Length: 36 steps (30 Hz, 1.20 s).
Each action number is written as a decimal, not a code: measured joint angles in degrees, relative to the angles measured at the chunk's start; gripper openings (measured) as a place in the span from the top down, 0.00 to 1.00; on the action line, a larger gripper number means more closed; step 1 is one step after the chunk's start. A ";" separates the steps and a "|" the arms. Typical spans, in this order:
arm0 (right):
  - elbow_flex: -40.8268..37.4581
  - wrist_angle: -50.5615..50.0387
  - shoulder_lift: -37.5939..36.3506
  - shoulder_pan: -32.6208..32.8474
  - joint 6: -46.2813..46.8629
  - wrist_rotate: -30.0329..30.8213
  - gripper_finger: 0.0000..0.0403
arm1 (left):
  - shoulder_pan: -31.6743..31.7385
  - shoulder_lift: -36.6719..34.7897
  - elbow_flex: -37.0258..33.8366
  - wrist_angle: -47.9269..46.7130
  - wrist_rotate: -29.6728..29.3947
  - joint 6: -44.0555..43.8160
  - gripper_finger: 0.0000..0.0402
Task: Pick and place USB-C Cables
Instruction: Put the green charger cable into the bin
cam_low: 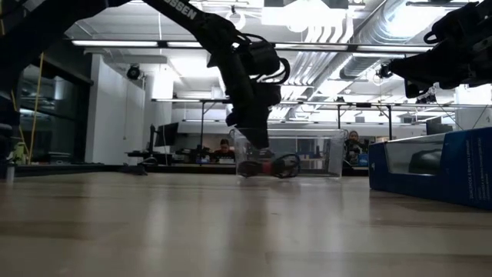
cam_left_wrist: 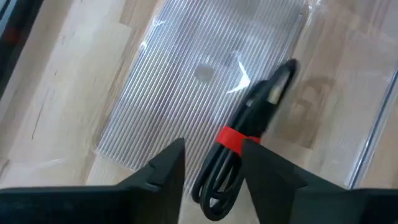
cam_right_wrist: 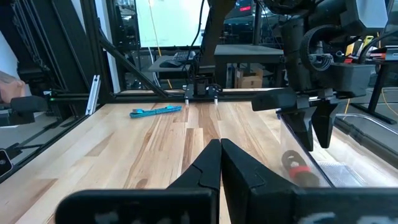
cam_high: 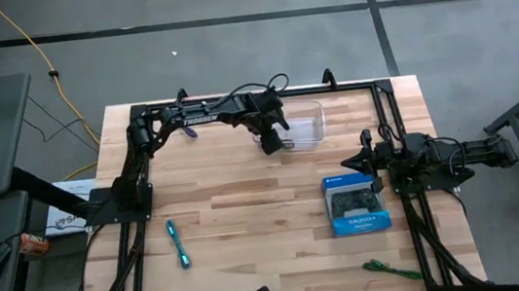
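Note:
The black cable with the red band [cam_left_wrist: 249, 118] lies on the ribbed floor of the clear tub [cam_high: 307, 111], also visible in the low view [cam_low: 270, 165]. My left gripper [cam_left_wrist: 213, 149] hovers open just above it inside the tub, one finger on each side of its looped end [cam_right_wrist: 311, 140]. The cyan cable [cam_high: 178, 243] lies flat on the table toward the near left. The green cable [cam_high: 391, 269] lies by the near right edge. A purple cable shows just under my left arm, left of the tub. My right gripper [cam_right_wrist: 221, 144] waits shut over the table's right side [cam_high: 354, 159].
A blue box picturing a game controller [cam_high: 356, 205] lies on the table between the tub and the green cable, just in front of my right arm. Dark frame rails border the table's left, right and far sides. Bare wood spans the middle [cam_high: 247, 206].

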 joint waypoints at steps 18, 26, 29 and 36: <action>0.02 0.00 -0.03 0.01 0.01 -0.03 1.00 | 0.66 -2.43 8.64 -4.10 -3.17 -1.49 0.50; 0.01 0.00 0.87 0.00 0.01 -0.02 1.00 | -2.18 -15.96 9.35 -2.70 -2.96 -1.08 0.50; 0.00 0.00 0.94 -0.01 0.00 -0.02 1.00 | -4.72 -22.86 3.70 2.33 -2.81 -0.76 0.50; 0.02 0.00 0.96 -0.01 0.01 -0.02 1.00 | -10.30 -42.04 -23.86 23.99 -2.54 0.50 0.50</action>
